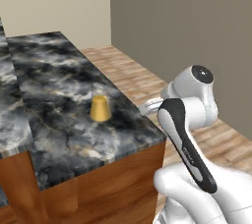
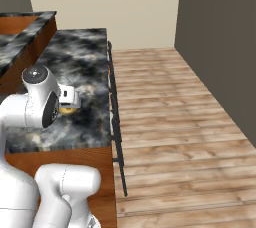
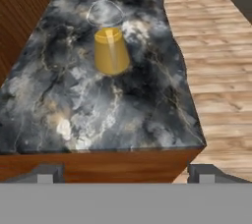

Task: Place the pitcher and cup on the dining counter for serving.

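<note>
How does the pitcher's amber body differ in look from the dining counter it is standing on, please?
The pitcher is small, upright and tapered, plain amber-yellow with a clear rim; the dining counter is a broad flat slab. The pitcher's colour is uniform, while the dining counter is black marble with white-grey veining. The pitcher looks translucent at its top; the dining counter is opaque, on a brown wood base. They touch: the pitcher stands on the slab.

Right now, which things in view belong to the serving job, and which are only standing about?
For the job:
- pitcher, upright on the dining counter
- pincer, open, holding nothing

Not part of it:
- wooden floor
- dark stool frame beside the counter
</note>
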Available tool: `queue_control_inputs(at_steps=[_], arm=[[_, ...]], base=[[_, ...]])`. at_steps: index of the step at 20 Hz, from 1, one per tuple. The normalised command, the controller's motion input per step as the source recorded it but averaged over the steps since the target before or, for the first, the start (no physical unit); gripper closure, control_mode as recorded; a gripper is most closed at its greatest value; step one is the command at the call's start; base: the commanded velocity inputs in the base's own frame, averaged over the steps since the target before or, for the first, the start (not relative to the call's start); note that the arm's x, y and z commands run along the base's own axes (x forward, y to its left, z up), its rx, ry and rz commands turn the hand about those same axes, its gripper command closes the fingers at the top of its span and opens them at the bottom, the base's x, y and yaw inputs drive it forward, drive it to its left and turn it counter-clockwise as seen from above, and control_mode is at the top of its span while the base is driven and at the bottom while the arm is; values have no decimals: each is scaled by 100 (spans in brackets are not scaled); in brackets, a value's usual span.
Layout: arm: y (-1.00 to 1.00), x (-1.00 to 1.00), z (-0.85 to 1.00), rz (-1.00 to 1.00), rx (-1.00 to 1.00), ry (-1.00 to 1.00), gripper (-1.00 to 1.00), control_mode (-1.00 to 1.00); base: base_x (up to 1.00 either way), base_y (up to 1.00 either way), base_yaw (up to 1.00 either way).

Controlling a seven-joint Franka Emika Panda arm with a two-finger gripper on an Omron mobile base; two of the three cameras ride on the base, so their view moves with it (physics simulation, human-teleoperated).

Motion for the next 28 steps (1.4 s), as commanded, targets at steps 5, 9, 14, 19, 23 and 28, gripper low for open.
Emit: queue_control_inputs(at_steps=[5,9,14,19,23,28], arm=[[-9,-40,3,3,0,0,-100,100],[0,0,0,0,0,0,-100,100],[0,0,0,0,0,0,-100,100],[0,0,0,0,0,0,-100,100],[0,0,0,0,0,0,-100,100],[0,0,0,0,0,0,-100,100]], base=[[-60,-2,12],[-100,12,28],[-91,88,34],[-45,100,45],[-32,100,74],[-5,84,83]])
